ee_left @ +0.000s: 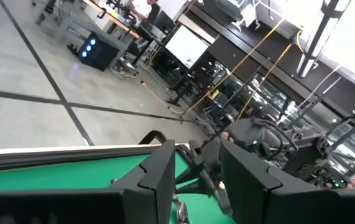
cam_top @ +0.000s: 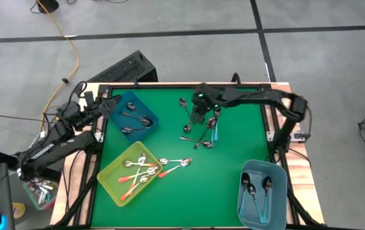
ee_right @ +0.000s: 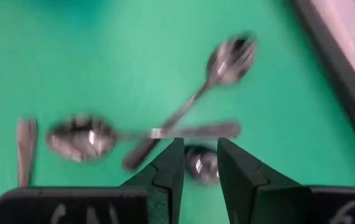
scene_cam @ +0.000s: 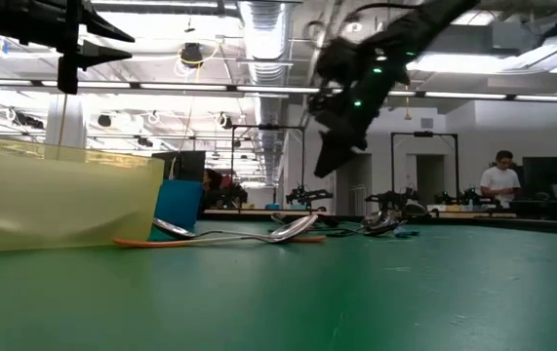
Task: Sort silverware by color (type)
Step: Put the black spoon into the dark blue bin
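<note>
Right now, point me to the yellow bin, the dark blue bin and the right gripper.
yellow bin (cam_top: 108, 177): high view, on its bare left wall.
dark blue bin (cam_top: 119, 105): high view, on its bare floor near the far rim.
right gripper (ee_right: 199, 163): right wrist view, midway between its fingertips, above the loose spoons.

Green table, yellow bin, blue bin, grey spoons.

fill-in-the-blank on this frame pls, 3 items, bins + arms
1. The spoons with orange-red handles lie in the ____ bin.
2. The dark blue bin sits below the ____ end effector.
3. The right end effector hovers over a pile of loose ____ on the green mat.

Missing words: yellow; left; spoons
</note>
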`<state>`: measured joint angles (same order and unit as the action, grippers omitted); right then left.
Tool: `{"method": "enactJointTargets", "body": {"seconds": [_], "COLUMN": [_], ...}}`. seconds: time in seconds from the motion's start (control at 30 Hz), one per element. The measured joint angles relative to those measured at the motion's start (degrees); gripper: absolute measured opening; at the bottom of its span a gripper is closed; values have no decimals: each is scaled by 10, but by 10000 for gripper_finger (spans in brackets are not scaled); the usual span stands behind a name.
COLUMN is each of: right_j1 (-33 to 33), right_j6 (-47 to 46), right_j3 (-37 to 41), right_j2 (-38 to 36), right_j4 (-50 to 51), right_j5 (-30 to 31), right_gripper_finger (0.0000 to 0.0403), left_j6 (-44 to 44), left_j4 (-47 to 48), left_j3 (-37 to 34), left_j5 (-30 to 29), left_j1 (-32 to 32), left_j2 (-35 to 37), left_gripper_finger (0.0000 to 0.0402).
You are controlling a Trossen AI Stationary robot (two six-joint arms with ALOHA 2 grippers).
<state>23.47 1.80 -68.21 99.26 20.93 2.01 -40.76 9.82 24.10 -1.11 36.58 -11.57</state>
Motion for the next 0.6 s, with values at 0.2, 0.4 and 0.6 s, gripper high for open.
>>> {"method": "enactJointTargets", "body": {"seconds": [0.2, 0.4, 0.6], "right_j1": [-6, -34, -35], "right_j6": [3, 56, 49], "right_j3": [93, 93, 94], "right_j2": [-55, -33, 4], "right_j4": [-125, -112, -86], "right_j5": [-20, 20, 30], "right_gripper_finger": [108, 108, 119], "left_j6": [0, 14, 17], "left_j4": [0, 0, 0], "left_j3": [0, 0, 0], "left_j5": [-10, -23, -28], "left_j1": [0, 0, 0], "left_j2": [0, 0, 0], "left_gripper_finger": [110, 110, 110]}}
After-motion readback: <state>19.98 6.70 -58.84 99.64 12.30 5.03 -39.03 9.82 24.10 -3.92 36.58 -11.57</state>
